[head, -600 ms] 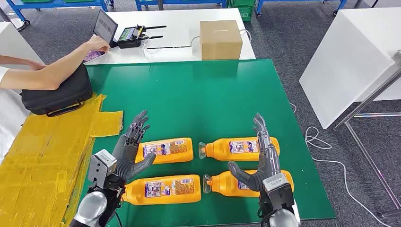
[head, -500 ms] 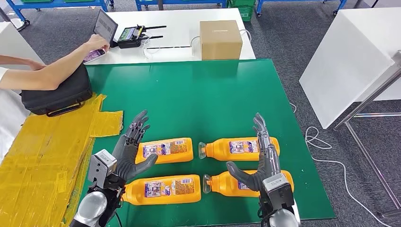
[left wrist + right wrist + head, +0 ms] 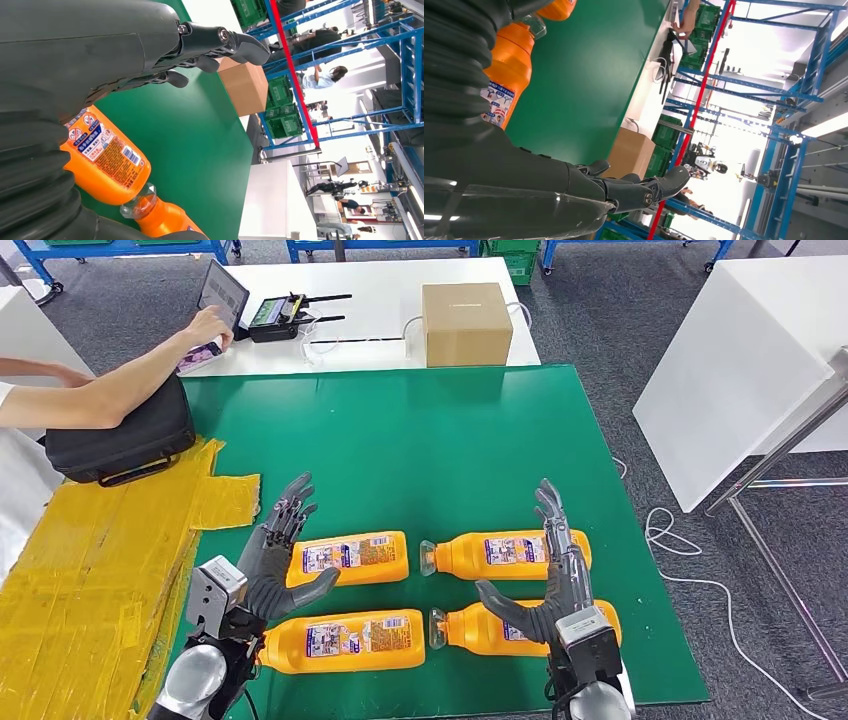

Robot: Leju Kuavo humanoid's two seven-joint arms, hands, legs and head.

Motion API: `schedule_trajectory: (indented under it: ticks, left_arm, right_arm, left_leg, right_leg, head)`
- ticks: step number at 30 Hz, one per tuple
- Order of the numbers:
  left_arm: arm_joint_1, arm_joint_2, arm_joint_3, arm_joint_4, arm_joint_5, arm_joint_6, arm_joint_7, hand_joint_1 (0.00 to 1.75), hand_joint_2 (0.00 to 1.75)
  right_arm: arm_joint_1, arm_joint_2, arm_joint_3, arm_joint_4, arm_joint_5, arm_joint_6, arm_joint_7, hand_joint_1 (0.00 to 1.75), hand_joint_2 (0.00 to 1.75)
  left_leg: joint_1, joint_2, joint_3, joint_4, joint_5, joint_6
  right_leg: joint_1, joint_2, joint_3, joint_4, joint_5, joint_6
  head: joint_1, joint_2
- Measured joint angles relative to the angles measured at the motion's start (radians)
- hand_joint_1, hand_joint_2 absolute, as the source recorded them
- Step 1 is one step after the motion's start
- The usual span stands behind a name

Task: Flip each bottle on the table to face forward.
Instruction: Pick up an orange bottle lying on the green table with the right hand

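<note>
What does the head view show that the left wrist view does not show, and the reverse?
Head view alone: all four orange bottles lying on the green table, both open robot hands, left and right, and a black case. Left wrist view alone: people beyond the blue shelving with green crates. Both: the cardboard box, the table, and orange bottles.

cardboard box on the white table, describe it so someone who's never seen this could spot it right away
Beyond the far edge of the green table stands a white table. The cardboard box sits toward its right end, by the green edge. It is a plain brown cube, unlike the dark electronics at the left end.
</note>
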State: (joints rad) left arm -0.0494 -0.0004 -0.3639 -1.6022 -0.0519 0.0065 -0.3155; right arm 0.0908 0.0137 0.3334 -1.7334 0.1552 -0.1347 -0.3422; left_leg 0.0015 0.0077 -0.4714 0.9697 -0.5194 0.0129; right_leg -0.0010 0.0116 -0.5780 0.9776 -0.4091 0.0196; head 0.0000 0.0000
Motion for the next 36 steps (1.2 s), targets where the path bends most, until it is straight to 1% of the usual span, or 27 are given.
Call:
schedule_trajectory:
  ticks: [12,15,16,19,30,31,34,35,36]
  left_arm:
    - [0.000,0.000,0.000,0.000,0.000,0.000,0.000,0.00,1.75]
    - [0.000,0.000,0.000,0.000,0.000,0.000,0.000,0.00,1.75]
    - [0.000,0.000,0.000,0.000,0.000,0.000,0.000,0.00,1.75]
    - [0.000,0.000,0.000,0.000,0.000,0.000,0.000,0.00,1.75]
    - [0.000,0.000,0.000,0.000,0.000,0.000,0.000,0.00,1.75]
    - [0.000,0.000,0.000,0.000,0.000,0.000,0.000,0.29,1.75]
    - [0.000,0.000,0.000,0.000,0.000,0.000,0.000,1.60,1.75]
    - [0.000,0.000,0.000,0.000,0.000,0.000,0.000,1.75,1.75]
    - [0.000,0.000,0.000,0.000,0.000,0.000,0.000,1.75,1.75]
  right_arm:
    - [0.000,0.000,0.000,0.000,0.000,0.000,0.000,0.00,1.75]
    - [0.000,0.000,0.000,0.000,0.000,0.000,0.000,0.00,0.44]
    - [0.000,0.000,0.000,0.000,0.000,0.000,0.000,0.00,0.44]
    - [0.000,0.000,0.000,0.000,0.000,0.000,0.000,0.00,1.75]
    - [0.000,0.000,0.000,0.000,0.000,0.000,0.000,0.00,1.75]
    - [0.000,0.000,0.000,0.000,0.000,0.000,0.000,0.40,1.75]
    - [0.000,0.000,0.000,0.000,0.000,0.000,0.000,1.71,1.75]
    - [0.000,0.000,0.000,0.000,0.000,0.000,0.000,1.75,1.75]
    - [0.000,0.000,0.000,0.000,0.000,0.000,0.000,1.75,1.75]
  left_leg:
    - [0.000,0.000,0.000,0.000,0.000,0.000]
    - [0.000,0.000,0.000,0.000,0.000,0.000]
    - [0.000,0.000,0.000,0.000,0.000,0.000]
    - [0.000,0.000,0.000,0.000,0.000,0.000]
    - [0.000,0.000,0.000,0.000,0.000,0.000]
    - [0.000,0.000,0.000,0.000,0.000,0.000]
    - [0.000,0.000,0.000,0.000,0.000,0.000]
    - [0.000,0.000,0.000,0.000,0.000,0.000]
    - [0.000,0.000,0.000,0.000,0.000,0.000]
  right_leg:
    - [0.000,0.000,0.000,0.000,0.000,0.000]
    - [0.000,0.000,0.000,0.000,0.000,0.000]
    - [0.000,0.000,0.000,0.000,0.000,0.000]
    - [0.000,0.000,0.000,0.000,0.000,0.000]
    - [0.000,0.000,0.000,0.000,0.000,0.000]
    - [0.000,0.000,0.000,0.000,0.000,0.000]
    - [0.000,0.000,0.000,0.000,0.000,0.000]
    - [0.000,0.000,0.000,0.000,0.000,0.000]
    - [0.000,0.000,0.000,0.000,0.000,0.000]
  head:
    - [0.000,0.000]
    - [0.000,0.000]
    - [0.000,0.000]
    - [0.000,0.000]
    - [0.000,0.000]
    - [0.000,0.000]
    - [0.000,0.000]
    - [0.000,0.000]
    - [0.000,0.000]
